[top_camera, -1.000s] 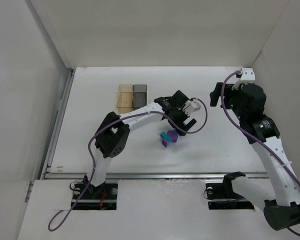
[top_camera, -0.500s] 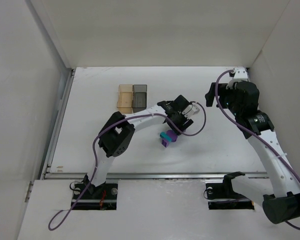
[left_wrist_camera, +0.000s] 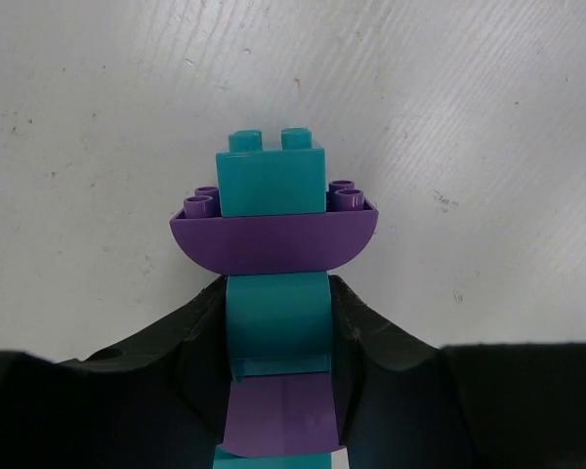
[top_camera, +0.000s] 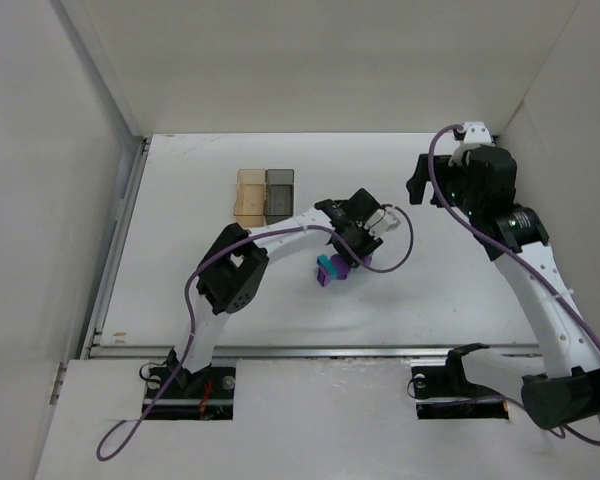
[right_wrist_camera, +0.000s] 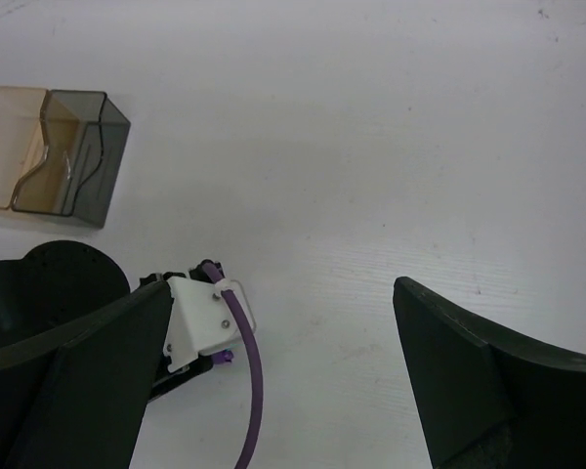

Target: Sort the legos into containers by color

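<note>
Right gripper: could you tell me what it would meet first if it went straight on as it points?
Probably the bare table, though depth is unclear; the purple cable and the containers lie off to the side.

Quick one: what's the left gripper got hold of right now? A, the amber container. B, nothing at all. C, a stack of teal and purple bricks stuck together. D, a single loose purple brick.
C: in the left wrist view the left gripper is shut on the stack of teal and purple legos, with its fingers pressed against both sides of the stack.
</note>
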Motion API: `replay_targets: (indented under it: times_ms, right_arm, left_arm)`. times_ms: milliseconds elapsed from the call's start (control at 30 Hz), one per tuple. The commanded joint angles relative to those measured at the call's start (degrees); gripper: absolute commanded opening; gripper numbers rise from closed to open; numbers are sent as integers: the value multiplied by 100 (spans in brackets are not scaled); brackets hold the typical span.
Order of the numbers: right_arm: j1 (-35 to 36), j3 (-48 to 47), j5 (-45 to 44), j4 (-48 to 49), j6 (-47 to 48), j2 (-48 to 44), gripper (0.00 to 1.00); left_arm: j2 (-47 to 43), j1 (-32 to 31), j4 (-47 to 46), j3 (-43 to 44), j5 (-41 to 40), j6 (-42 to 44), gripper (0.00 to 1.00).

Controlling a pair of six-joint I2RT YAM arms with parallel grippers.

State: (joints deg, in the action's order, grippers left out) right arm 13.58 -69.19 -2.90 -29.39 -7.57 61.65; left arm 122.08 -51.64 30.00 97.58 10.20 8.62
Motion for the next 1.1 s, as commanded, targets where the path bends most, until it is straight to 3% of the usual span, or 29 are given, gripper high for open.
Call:
replay_targets:
  times_ms: [0, 333, 467, 567, 700, 867, 1067]
  right_arm:
    - [48, -980, 235, -628, 80, 452, 100]
    - [48, -3521, 1184, -1991, 634, 1270, 100]
    - [344, -2823, 3596, -1116, 634, 1087, 100]
    - [628, -1706, 4584, 44, 443, 972, 100]
    - [628, -1036, 5709, 1626, -805, 919, 100]
    - [1076, -1026, 5607, 2007, -1062, 1138, 96]
    - [1208, -1158, 5423, 1866, -1115, 1491, 76]
  left_arm:
    - [-684, 127, 305, 297, 141, 411, 0]
    - [-3713, 277, -423, -1528, -237, 2362, 0]
    - [-4709, 277, -1179, -2241, -185, 2583, 0]
    - [-5201, 277, -1584, -2602, 61, 2653, 0]
    - [-5309, 277, -1585, -2552, 1, 2504, 0]
    - [-5432, 277, -1585, -2603, -62, 2451, 0]
    - [-5432, 277, -1638, -2604, -62, 2451, 0]
